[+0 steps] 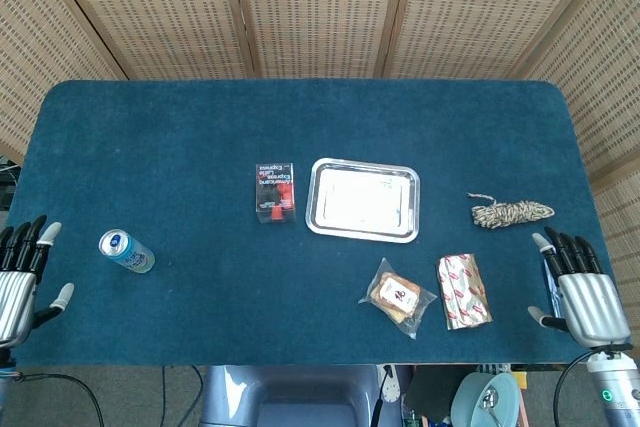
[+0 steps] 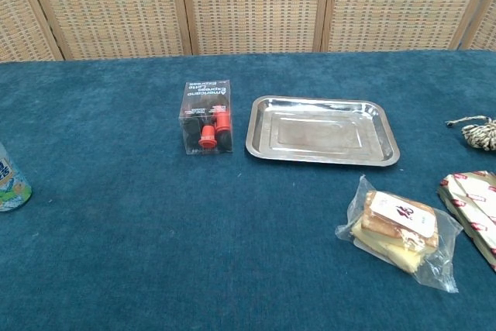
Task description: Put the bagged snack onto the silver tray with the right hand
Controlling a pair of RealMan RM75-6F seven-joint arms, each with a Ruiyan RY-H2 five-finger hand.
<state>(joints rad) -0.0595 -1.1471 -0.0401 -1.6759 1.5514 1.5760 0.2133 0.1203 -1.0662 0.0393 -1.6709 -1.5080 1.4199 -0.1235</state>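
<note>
The bagged snack [image 1: 400, 297] [image 2: 397, 222], a clear bag with biscuit slices and a white label, lies on the blue table near the front edge, just in front of the silver tray [image 1: 363, 200] [image 2: 322, 130]. The tray holds nothing. My right hand [image 1: 580, 285] hovers over the table's right front corner with fingers spread and nothing in it, well right of the snack. At the left front edge my left hand [image 1: 20, 278] is likewise open. Neither hand shows in the chest view.
A red-and-gold foil pack [image 1: 463, 290] [image 2: 474, 201] lies between the snack and my right hand. A coil of twine [image 1: 511, 212] [image 2: 477, 130] sits right of the tray. A clear box with red caps [image 1: 276, 191] [image 2: 207, 116] stands left of it; a can [image 1: 126, 251] stands far left.
</note>
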